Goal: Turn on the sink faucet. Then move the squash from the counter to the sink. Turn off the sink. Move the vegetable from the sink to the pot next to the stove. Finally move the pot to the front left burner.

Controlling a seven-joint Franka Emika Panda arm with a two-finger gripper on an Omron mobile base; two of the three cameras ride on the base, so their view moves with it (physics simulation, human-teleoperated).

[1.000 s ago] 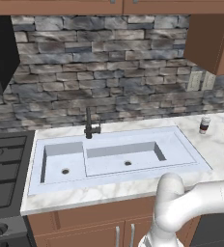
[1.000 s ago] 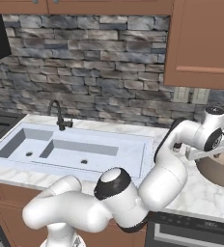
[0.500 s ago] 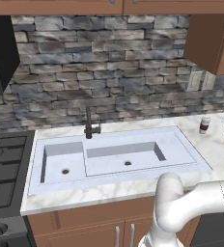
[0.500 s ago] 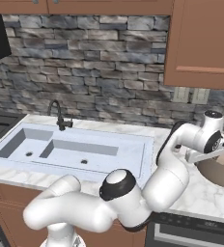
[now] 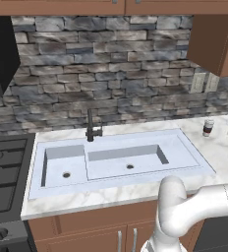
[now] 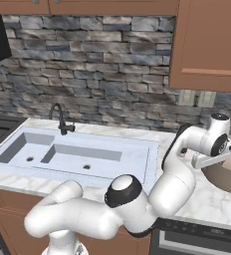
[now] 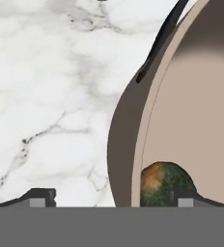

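On the right end of the worktop (image 6: 207, 204), beside the sink (image 6: 72, 157), the white arm reaches out to the pot (image 6: 227, 174), and its hand (image 7: 113, 198) hangs at the pot's rim. In the hand view the two dark fingertips (image 7: 36, 197) stand wide apart, one over the bare marble outside the pot and the other over its pale inside, so the thick brownish wall of the pot (image 7: 121, 159) runs up between them. Nothing is pinched between the tips.

The squash (image 7: 163, 185), dark green with an orange-brown patch, lies inside the pot against the wall, close to the inner fingertip; whether it touches that tip cannot be told. A slim dark handle (image 7: 160, 41) curves along the outside of the pot's rim.

In the left base view the double sink (image 5: 116, 160) shows two bowls, each with a round drain, and the dark sink faucet (image 5: 90, 127) stands upright at its back edge; no water can be made out. A small jar with a dark band (image 5: 208, 128) stands on the worktop right of the sink, near the stone wall. The black stove (image 5: 3, 172) lies at the left edge, well apart from the pot.
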